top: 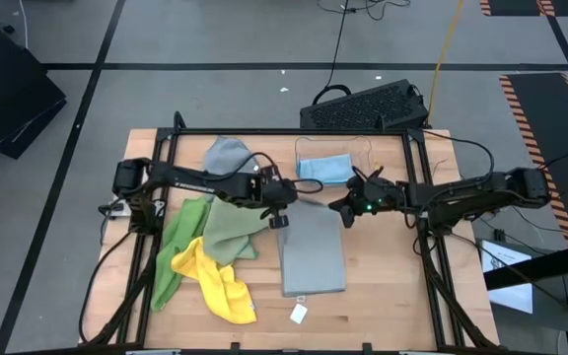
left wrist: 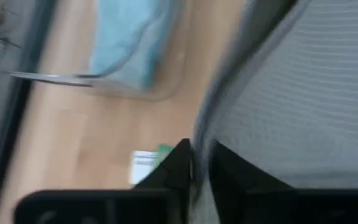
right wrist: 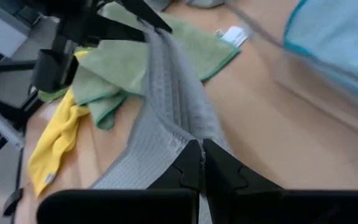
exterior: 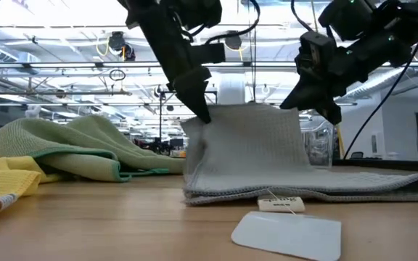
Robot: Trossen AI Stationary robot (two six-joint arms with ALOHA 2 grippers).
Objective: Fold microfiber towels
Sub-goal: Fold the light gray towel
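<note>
Grey towel (top: 312,254): lies flat in the middle of the tabletop (top: 383,296), long side running front to back; its far edge is lifted off the wood between the two arms.
Left jaws (top: 282,219): at the far left corner of the grey towel. In the left wrist view the towel's edge runs into the narrow gap between the two fingers (left wrist: 178,163); the jaws stand only slightly apart, and whether they pinch the cloth or have let it go, I cannot tell.
Right jaws (top: 346,209): at the far right corner of the same towel, together and clamped on it; the right wrist view shows the grey cloth bunched between the fingertips (right wrist: 191,160).
Low view: the raised far edge stands upright like a wall (exterior: 249,141), with one arm tip at each top corner.
Grey towels, count: two, the flat one and a second grey towel (top: 227,154) at the far left.
Green towels, count: two, sage towel (top: 230,229) just left of the flat grey one, bright green towel (top: 173,254) left of that, overlapping.
Yellow towel (top: 220,284), count: one, crumpled at the front of the green pair.
Blue towel (top: 323,168), count: one, inside the bin (top: 304,146) at the far side.
White tag (top: 299,314), count: one, on the wood just in front of the flat grey towel.
</note>
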